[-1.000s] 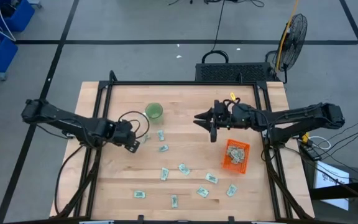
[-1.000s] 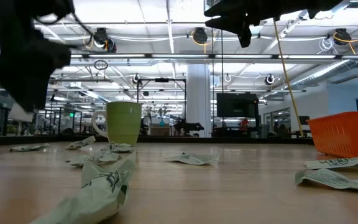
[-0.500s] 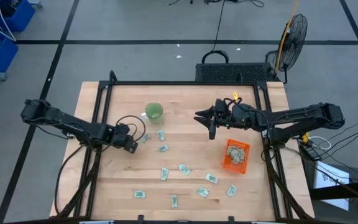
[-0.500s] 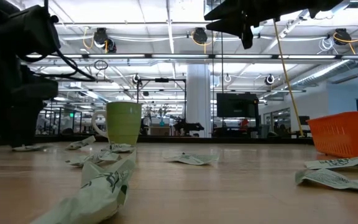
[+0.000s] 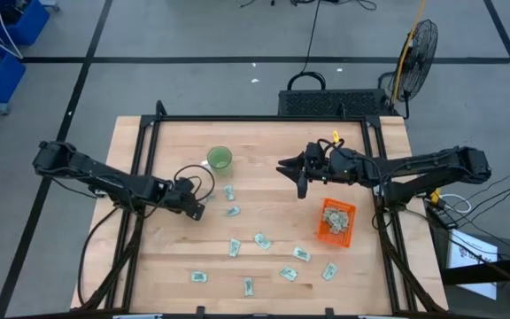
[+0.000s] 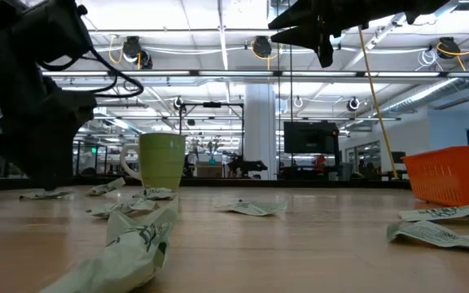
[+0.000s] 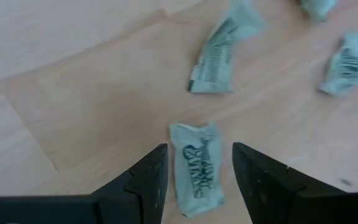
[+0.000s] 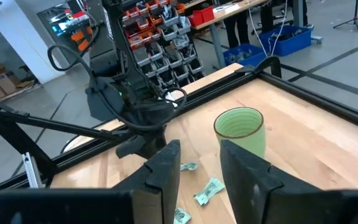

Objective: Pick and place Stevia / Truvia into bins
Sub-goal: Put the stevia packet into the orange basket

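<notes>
**Left gripper down over a packet, bin part filled**

The left gripper (image 7: 196, 171) is low on the table's left half, its two fingers spread apart with one pale green and white packet (image 7: 196, 167) lying flat between the tips, not yet pinched. Dark lettering runs along that packet but is too blurred to read. From above, this gripper (image 5: 195, 206) sits just in front of the green cup (image 5: 219, 159), which stands upright near the table's (image 5: 264, 133) back edge; nothing can be seen inside it.

The right gripper (image 5: 301, 175) hangs in the air over the middle of the table, behind the orange bin, and holds nothing; its fingers (image 8: 163, 168) stand partly apart.

The orange bin (image 5: 336, 221) sits toward the table's right edge with a heap of packets (image 5: 335, 215) inside. Other packets lie scattered: a few (image 5: 229, 192) just beside the left gripper and more (image 5: 262, 240) spread toward the front edge. In the low view one crumpled packet (image 6: 133, 242) lies close to the front edge.
</notes>
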